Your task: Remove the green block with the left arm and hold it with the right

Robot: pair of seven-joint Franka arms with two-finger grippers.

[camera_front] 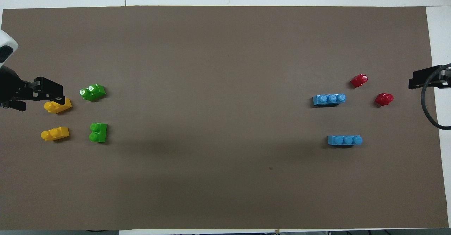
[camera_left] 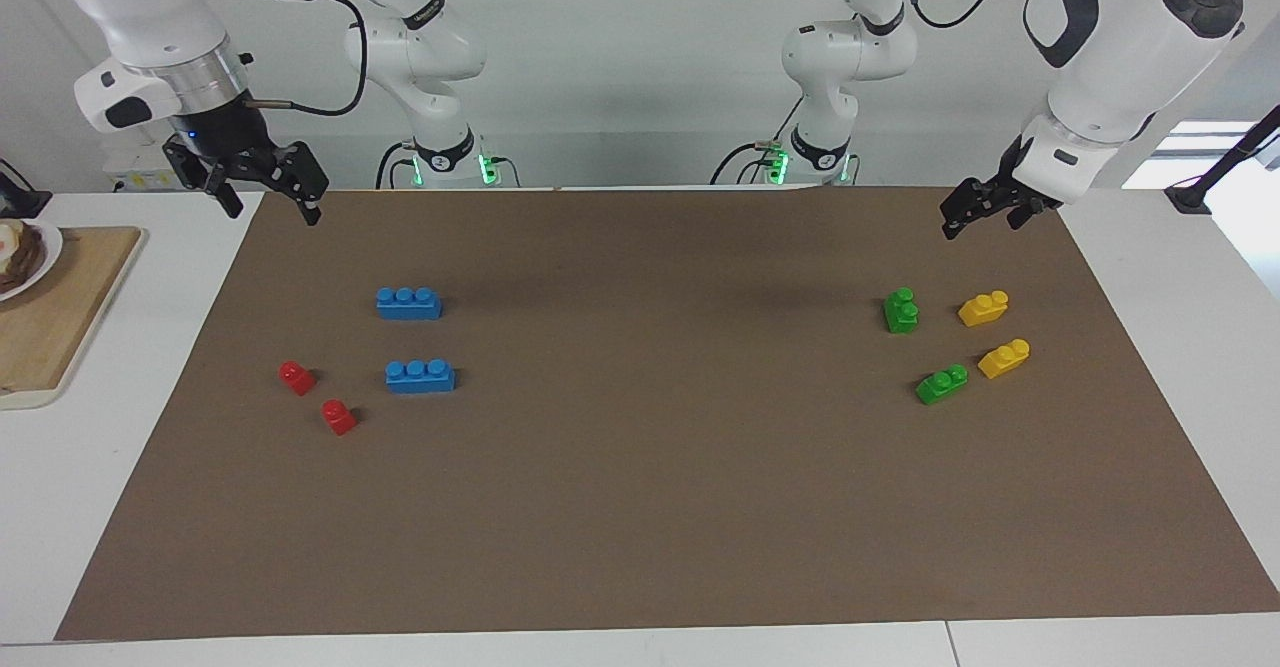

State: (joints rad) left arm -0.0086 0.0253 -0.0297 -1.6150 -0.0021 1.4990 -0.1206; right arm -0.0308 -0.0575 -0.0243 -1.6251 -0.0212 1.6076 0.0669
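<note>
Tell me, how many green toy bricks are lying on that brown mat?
2, both toward the left arm's end: one green plastic two-stud brick nearer the robots, the other green brick farther, beside yellow bricks. None look hidden.

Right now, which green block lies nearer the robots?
The green block beside the nearer yellow block; the other green block lies farther out.

Two white glossy arms, rounded joint housings, dark grey caps and oval inset panels. Brushed silver wrist ring above black right gripper (camera_left: 268, 187); small blue light on its mount. Black left gripper (camera_left: 985, 209) under white wrist. Black cables looping along upper links. Green lights glowing at both bases.
</note>
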